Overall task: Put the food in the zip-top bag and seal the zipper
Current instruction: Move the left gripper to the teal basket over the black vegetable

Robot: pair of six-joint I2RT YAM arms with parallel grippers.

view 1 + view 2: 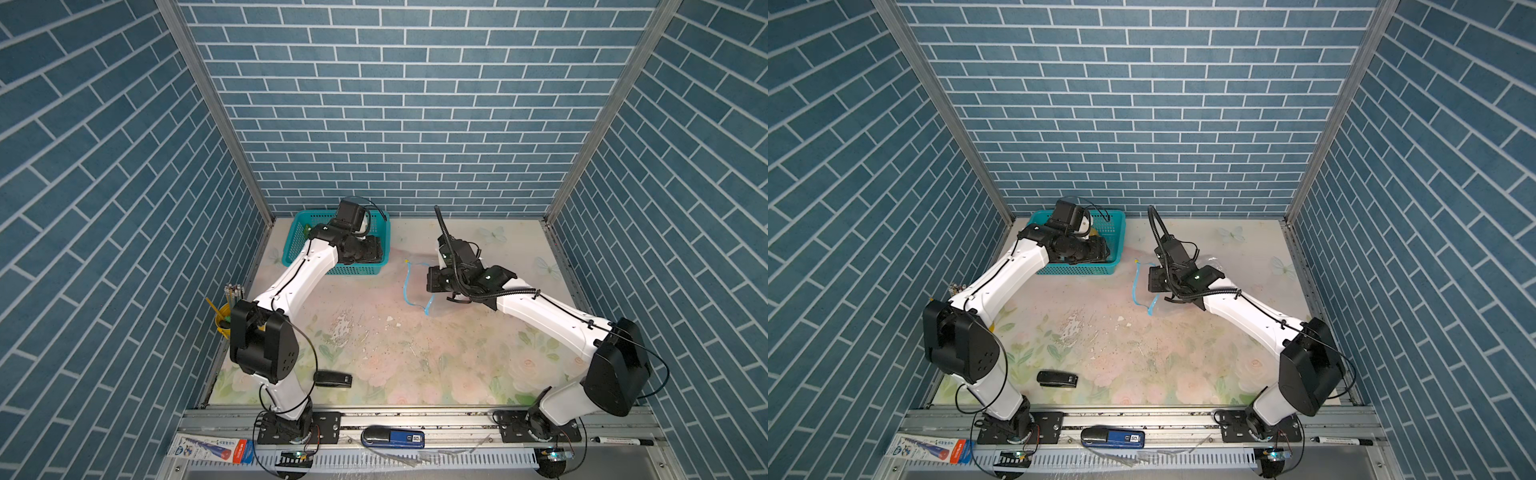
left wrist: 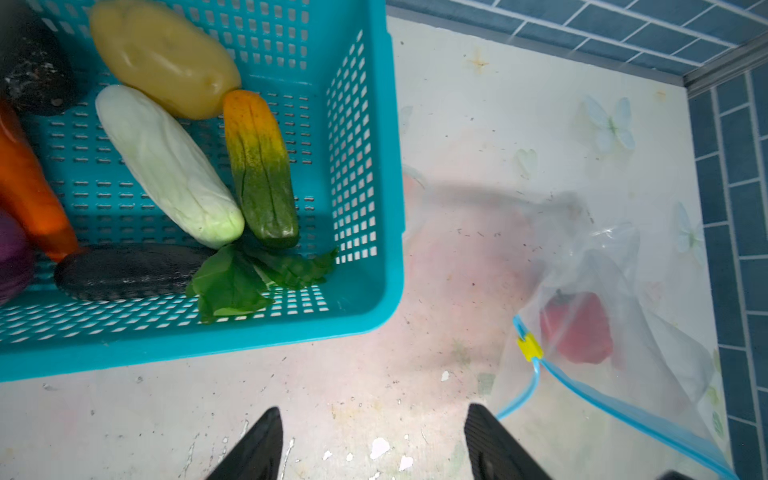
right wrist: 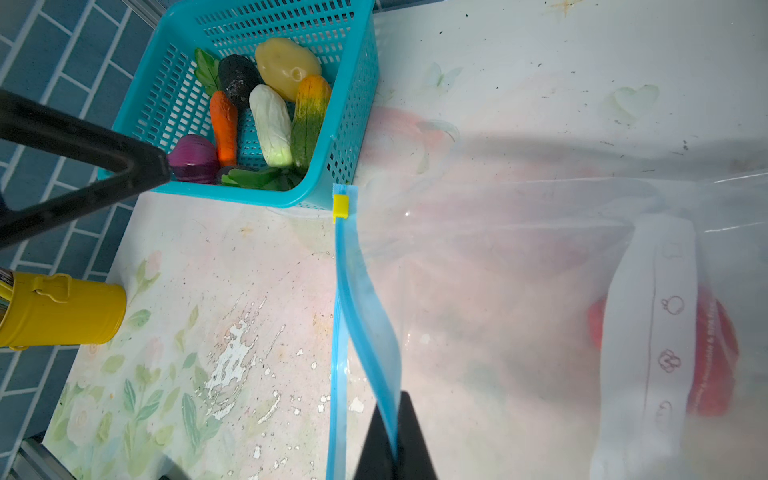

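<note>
Currently your right gripper (image 3: 392, 415) pinches the zipper (image 3: 361, 291) lip, holding the zip-top bag (image 3: 519, 270) open mid-table. Your left gripper (image 2: 372, 411), jaws apart and empty, hovers beside the basket (image 3: 357, 104) at the table's far left corner, which holds the food (image 3: 270, 120). The thin film may slip from the pinch, collapsing the mouth.

Looking into a robot lab's test booth: facing blue brick-print panels (image 1: 415, 104) left, right and far, framed by aluminium posts (image 1: 219, 112); finding a left arm (image 1: 291, 282) and right arm (image 1: 540, 311) bolted to the near metal rail (image 1: 415, 419), reaching over a flower-printed surface (image 1: 415, 353).
</note>
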